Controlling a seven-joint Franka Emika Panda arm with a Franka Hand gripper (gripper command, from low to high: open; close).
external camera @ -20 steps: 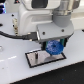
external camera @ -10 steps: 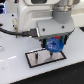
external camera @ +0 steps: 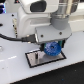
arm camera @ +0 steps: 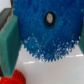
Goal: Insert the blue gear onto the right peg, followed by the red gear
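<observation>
My gripper [external camera: 52, 44] is shut on the blue gear [external camera: 52, 49] and holds it tilted, just above the black-framed white plate [external camera: 34, 61]. The gear hangs over the part of the plate on the exterior view's right. In the wrist view the blue gear [arm camera: 47, 30] fills most of the picture, with its centre hole showing. A green finger pad [arm camera: 10, 45] lies against its side. The red gear [arm camera: 17, 78] shows only as a toothed edge at the frame's corner, lying on the white table. The right peg is hidden by the gear.
The white robot arm [external camera: 35, 17] fills the upper half of the exterior view. A black cable [external camera: 15, 36] runs along it at the exterior view's left. The white table [external camera: 15, 70] stretches in front of the plate.
My gripper has carried the blue gear slightly lower and toward the exterior view's left, closer to the plate.
</observation>
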